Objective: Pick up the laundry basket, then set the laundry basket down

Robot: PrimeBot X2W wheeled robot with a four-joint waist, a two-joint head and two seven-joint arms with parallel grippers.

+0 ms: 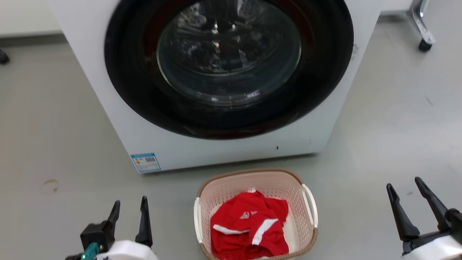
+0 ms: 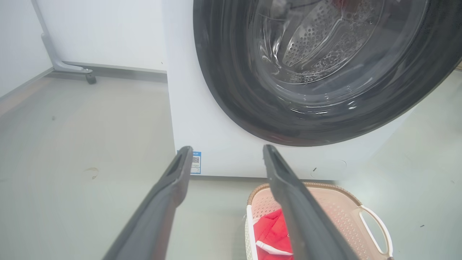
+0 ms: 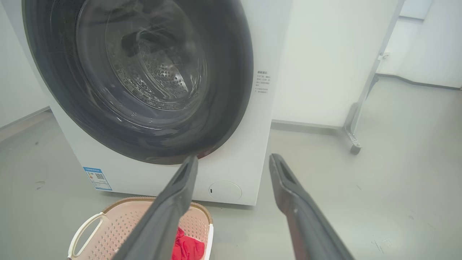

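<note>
The laundry basket (image 1: 292, 202) stands on the grey floor just before the washing machine, pale pink-beige and perforated, with a brown rim and two white loop handles. A red garment with white stripes (image 1: 249, 225) lies inside it. My left gripper (image 1: 130, 210) hovers open to the basket's left, well apart from it. Off to the basket's right, my right gripper (image 1: 405, 186) is open too, with nothing between its fingers. The left wrist view has the basket (image 2: 339, 213) at the bottom right, behind my left gripper (image 2: 225, 152). In the right wrist view the basket (image 3: 119, 227) sits at the bottom left of my right gripper (image 3: 234, 160).
A white front-loading washing machine (image 1: 144, 141) with a dark round door (image 1: 227, 68) stands right behind the basket. A metal stand leg on a caster (image 1: 422, 29) is at the back right. Open grey floor (image 1: 54, 144) lies on both sides of the machine.
</note>
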